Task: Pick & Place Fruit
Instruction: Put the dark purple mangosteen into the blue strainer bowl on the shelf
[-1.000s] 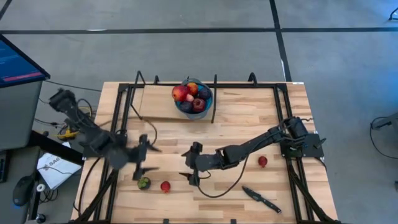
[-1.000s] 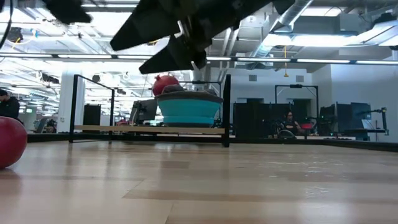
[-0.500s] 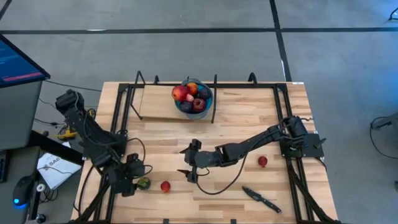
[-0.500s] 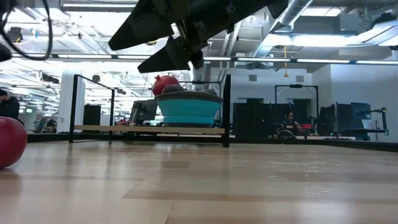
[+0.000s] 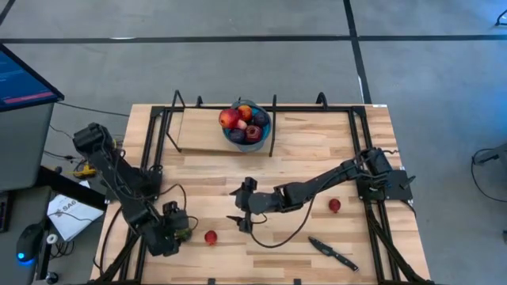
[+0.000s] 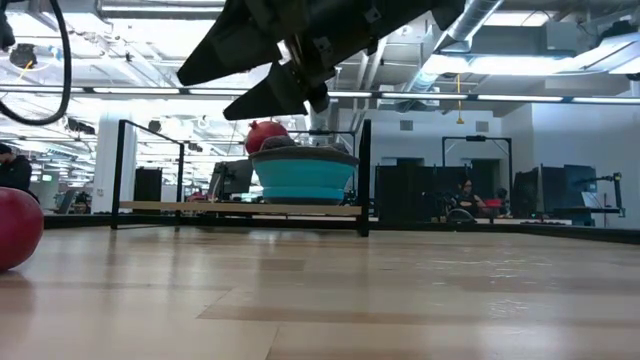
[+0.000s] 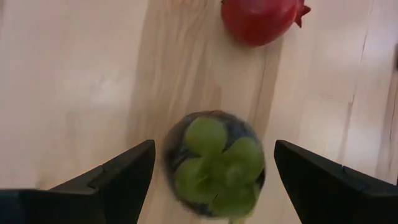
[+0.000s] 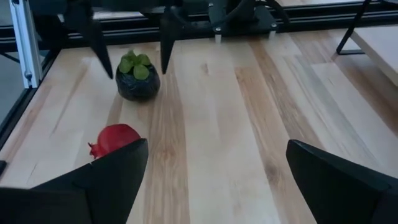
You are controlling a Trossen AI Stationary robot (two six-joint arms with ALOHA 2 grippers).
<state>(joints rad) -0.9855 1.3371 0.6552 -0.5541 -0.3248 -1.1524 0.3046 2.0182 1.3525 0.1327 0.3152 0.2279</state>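
Straddling the green-capped dark fruit [image 7: 216, 163] at the surface's near left, the left gripper [image 7: 211, 171] stood with jaws apart. Fruit looked small, firm, smooth, likely to roll; grip across its middle. Right gripper [image 5: 238, 207] waited mid-surface, jaws apart.

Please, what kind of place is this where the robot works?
Probably a robotics lab in a large open office or workshop. The wooden table with its black metal frame stands on a grey concrete floor, and the low view shows ceiling lights, more black rigs and a seated person behind.
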